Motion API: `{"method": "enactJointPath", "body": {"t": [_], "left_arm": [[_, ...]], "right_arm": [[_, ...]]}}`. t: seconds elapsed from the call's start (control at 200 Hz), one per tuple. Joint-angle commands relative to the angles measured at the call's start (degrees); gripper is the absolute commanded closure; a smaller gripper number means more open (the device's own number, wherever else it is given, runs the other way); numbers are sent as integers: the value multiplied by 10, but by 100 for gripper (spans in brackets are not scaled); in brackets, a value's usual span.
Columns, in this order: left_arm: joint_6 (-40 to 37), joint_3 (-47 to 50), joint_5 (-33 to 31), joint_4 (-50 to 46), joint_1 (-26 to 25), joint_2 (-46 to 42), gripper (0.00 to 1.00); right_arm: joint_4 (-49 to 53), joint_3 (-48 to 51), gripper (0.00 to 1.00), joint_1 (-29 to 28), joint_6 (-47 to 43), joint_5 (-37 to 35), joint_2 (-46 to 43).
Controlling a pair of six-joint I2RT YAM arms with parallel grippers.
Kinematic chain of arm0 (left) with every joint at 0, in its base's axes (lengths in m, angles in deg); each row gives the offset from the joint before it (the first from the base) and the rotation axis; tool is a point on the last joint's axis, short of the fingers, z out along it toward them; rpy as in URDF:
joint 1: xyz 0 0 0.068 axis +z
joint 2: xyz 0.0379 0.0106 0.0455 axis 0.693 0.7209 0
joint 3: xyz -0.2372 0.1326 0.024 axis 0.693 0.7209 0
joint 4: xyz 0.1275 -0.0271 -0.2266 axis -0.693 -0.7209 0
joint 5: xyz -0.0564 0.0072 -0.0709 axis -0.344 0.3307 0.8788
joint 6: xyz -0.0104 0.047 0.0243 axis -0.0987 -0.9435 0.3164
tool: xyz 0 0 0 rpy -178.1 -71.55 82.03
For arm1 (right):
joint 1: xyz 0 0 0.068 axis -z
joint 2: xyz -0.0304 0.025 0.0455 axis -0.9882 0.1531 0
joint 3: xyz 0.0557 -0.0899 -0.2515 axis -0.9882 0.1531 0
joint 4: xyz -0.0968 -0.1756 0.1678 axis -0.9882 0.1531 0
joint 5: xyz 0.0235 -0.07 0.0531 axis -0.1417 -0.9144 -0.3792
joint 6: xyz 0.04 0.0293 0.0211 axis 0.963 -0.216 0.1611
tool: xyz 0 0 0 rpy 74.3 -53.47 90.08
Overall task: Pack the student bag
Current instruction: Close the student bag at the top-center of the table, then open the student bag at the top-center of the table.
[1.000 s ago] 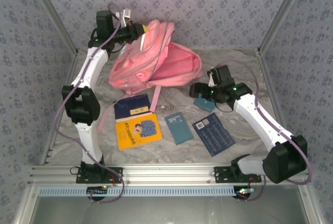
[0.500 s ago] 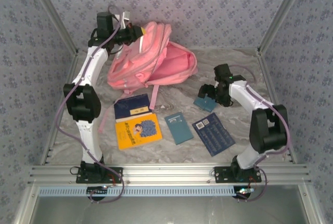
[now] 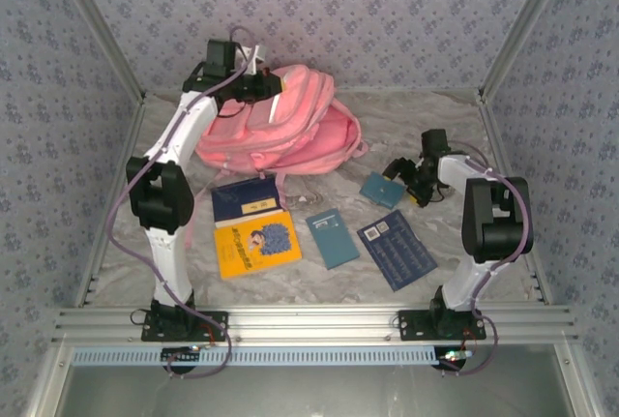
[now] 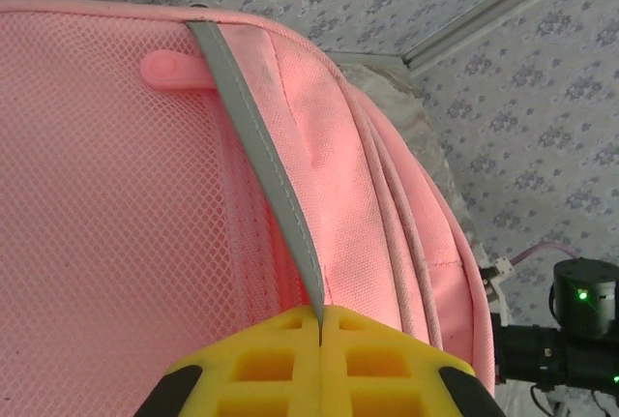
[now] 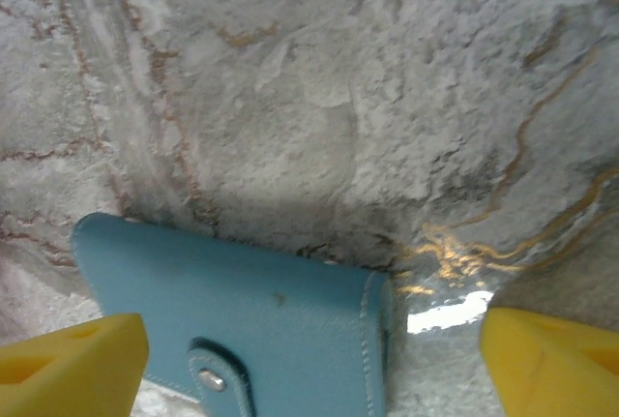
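The student bag (image 3: 290,136), big, pink and soft, lies slumped at the back of the table. My left gripper (image 3: 268,87) is at its top left edge. In the left wrist view the yellow fingers (image 4: 261,369) are pressed together on a grey reflective stripe (image 4: 259,151) of the bag (image 4: 116,204). A small teal wallet (image 3: 380,189) with a snap tab lies to the right of the bag. My right gripper (image 3: 397,172) stands low beside it. In the right wrist view that gripper (image 5: 309,367) is open, with the wallet (image 5: 261,306) between its wide-spread fingertips, touching neither.
In front of the bag lie a navy book (image 3: 246,197), a yellow picture book (image 3: 256,243), a teal notebook (image 3: 332,237) and a dark blue booklet (image 3: 397,254). Patterned walls close the back and sides. A metal rail (image 3: 309,323) runs along the near edge.
My left gripper has moved right and down with the bag, which has slumped flatter. The right arm has folded back to the right, with its gripper now low over the teal wallet.
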Motion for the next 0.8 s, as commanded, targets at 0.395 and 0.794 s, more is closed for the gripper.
{"method": "enactJointPath", "body": {"t": [0.395, 0.794], "left_arm": [[-39, 91, -42, 3, -42, -22, 100], [-82, 76, -114, -68, -95, -40, 76]], "right_arm": [[-101, 48, 34, 0, -1, 84, 17], [-136, 89, 37, 1, -5, 87, -20]]}}
